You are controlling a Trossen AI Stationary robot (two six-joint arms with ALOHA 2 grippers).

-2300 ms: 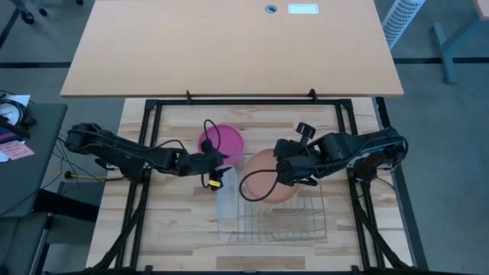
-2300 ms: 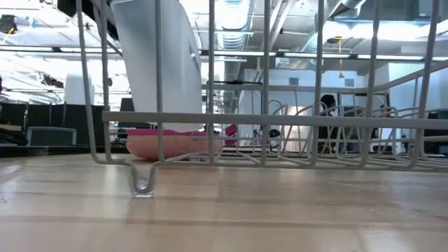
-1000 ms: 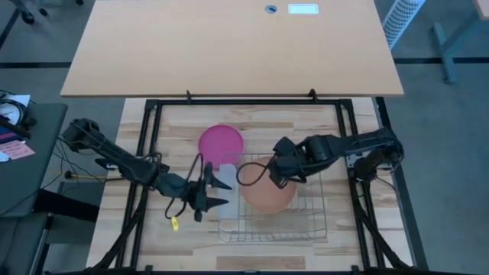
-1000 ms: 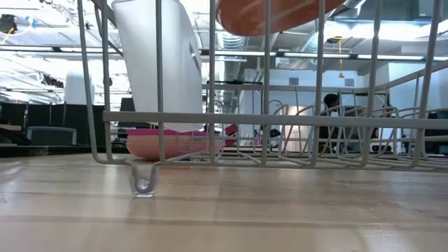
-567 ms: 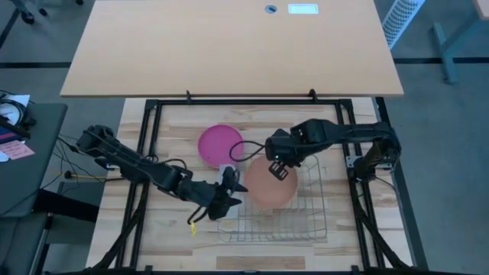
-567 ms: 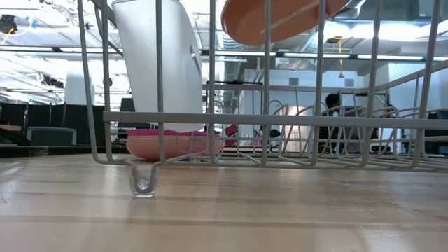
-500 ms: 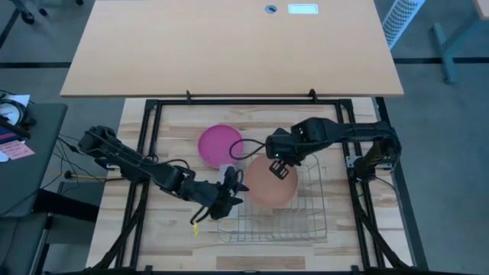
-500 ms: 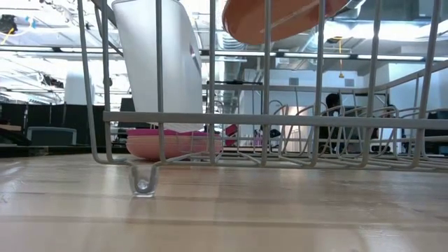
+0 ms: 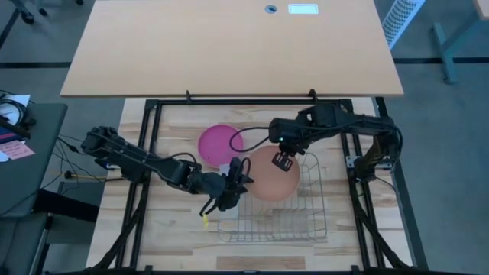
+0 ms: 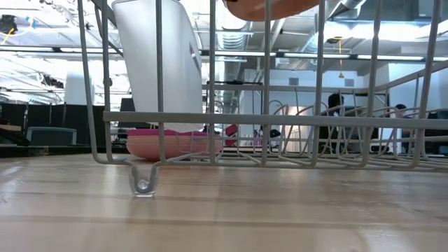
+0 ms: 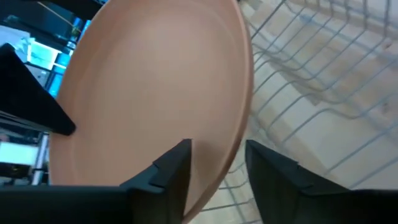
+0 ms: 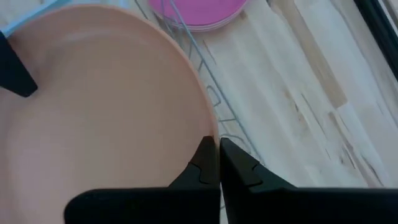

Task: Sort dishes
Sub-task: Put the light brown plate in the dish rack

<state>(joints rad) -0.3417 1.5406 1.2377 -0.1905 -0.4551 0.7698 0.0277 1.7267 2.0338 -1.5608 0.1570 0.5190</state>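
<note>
The right gripper (image 9: 283,160) pinches the far edge of an orange-tan plate (image 9: 273,177), seen from above. The plate is round, flat and plain, and hangs over the far left part of a wire rack (image 9: 294,223). The left gripper (image 9: 239,177) sits at the plate's left edge, beside a white tray (image 9: 224,167). A magenta plate (image 9: 219,143) lies on the table (image 9: 176,229) just beyond the rack, near the tan plate's left side. Both dark arms reach in toward the middle.

From table height, rack wires fill the foreground. Only the underside of the tan plate (image 10: 269,8) shows at the top edge, raised clear of the rack floor. The white tray (image 10: 157,59) stands upright inside the rack. Behind the wires, the magenta plate (image 10: 171,132) tops a paler pink plate (image 10: 175,145); they lie flat on the table.

In the left wrist view, the tan plate (image 11: 155,99) fills most of the frame, tilted on edge. The left gripper (image 11: 217,163) is open by a narrow gap, with the plate's rim between its two fingers; whether either finger touches it is not clear.

In the right wrist view, the right gripper (image 12: 217,163) is closed tight on the tan plate's (image 12: 99,118) rim. The magenta plate (image 12: 202,12) lies beyond.
</note>
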